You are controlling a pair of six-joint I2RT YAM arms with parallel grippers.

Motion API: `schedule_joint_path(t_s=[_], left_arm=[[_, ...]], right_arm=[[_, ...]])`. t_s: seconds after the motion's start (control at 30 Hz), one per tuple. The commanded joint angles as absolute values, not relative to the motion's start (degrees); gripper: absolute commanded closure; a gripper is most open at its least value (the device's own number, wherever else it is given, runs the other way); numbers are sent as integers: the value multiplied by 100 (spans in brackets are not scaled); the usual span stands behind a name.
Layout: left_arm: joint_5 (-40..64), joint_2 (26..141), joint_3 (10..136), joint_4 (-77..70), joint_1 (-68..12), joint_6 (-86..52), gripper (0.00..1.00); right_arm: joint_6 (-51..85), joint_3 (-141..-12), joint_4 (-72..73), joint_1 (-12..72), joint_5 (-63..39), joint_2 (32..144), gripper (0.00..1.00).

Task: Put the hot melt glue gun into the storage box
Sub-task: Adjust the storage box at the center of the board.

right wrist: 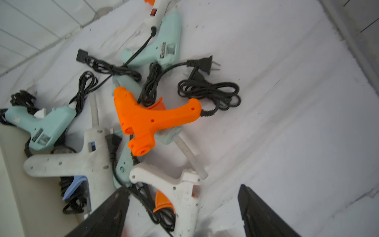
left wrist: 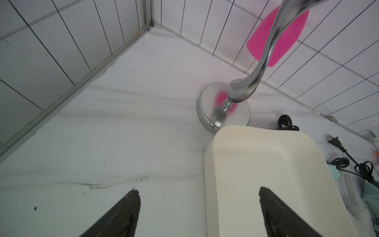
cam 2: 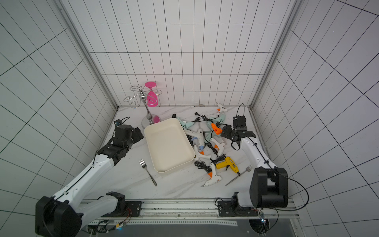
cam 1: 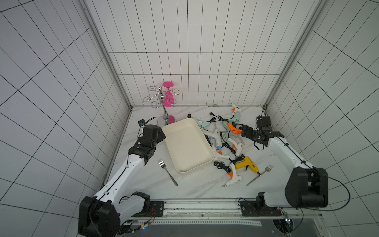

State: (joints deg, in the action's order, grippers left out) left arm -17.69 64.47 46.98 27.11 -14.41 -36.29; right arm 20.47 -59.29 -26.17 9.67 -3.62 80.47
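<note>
Cream-white shallow storage box (cam 1: pixel 187 143) sits empty and angled at mid-table, glue guns (cam 1: pixel 214 135) heaped with tangled black cords (cam 1: pixel 220 165) just beside its right wall, orange glue gun (right wrist: pixel 147 119) on top, yellow glue gun (cam 1: pixel 246 165) nearer the front.

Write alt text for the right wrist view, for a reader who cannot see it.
The right hand, open, hangs above a tangled pile of glue guns on a white table. An orange glue gun lies on top, beside a mint glue gun, a white glue gun and black cords.
</note>
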Motion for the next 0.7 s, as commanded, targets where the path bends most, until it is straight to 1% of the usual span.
schedule_joint_path(t_s=[0.0, 0.13, 0.27, 0.4, 0.5, 0.67], left_arm=[[-869, 6783, 4574, 3516, -1446, -4386, 12], [-349, 7416, 4801, 3702, -1450, -4401, 15], [12, 7900, 4925, 3544, -1463, -4332, 21], [37, 8152, 5000, 3533, -1485, -4147, 26], [-14, 8390, 5154, 3662, -1485, -3882, 37], [-136, 8767, 5518, 4032, -1481, -3452, 62]], right_arm=[[2048, -6520, -3629, 1433, -483, 8111, 13], [1980, -6650, -3972, 1915, -354, 8345, 13], [2043, -6553, -3981, 2095, -636, 8624, 14], [2048, -6540, -3930, 2254, -711, 8829, 14], [1997, -6650, -3902, 2336, -819, 9037, 15], [1945, -6794, -3922, 2416, -911, 9270, 15]])
